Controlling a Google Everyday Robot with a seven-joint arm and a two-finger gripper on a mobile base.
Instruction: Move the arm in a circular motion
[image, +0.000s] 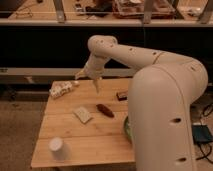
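Cream-white and thick-tubed, the arm filled the right of the view, rising beside the wooden table's right edge, bending at a rounded elbow high over the table's back and dropping to the gripper, which hung pointing down above the table's back middle, clear of the boards and touching nothing. Whether the gripper was parted or closed I could not tell; nothing appeared to be carried in it, which fits a task that asks only for motion. That height above the table looked deliberate to me: a circle swept there would pass over the objects rather than through them. On the table lay a white cup near the front left corner, a pale flat packet about the middle, a dark reddish oblong thing just to its right, a small dark bar toward the back right, and a crumpled white wrapper at the back left corner. A green dish at the table's right edge was mostly hidden behind the arm. These seemed scattered clutter, not targets. The main risk, as I judged it, was a dipping sweep clipping the dark reddish thing, nearest beneath the tip
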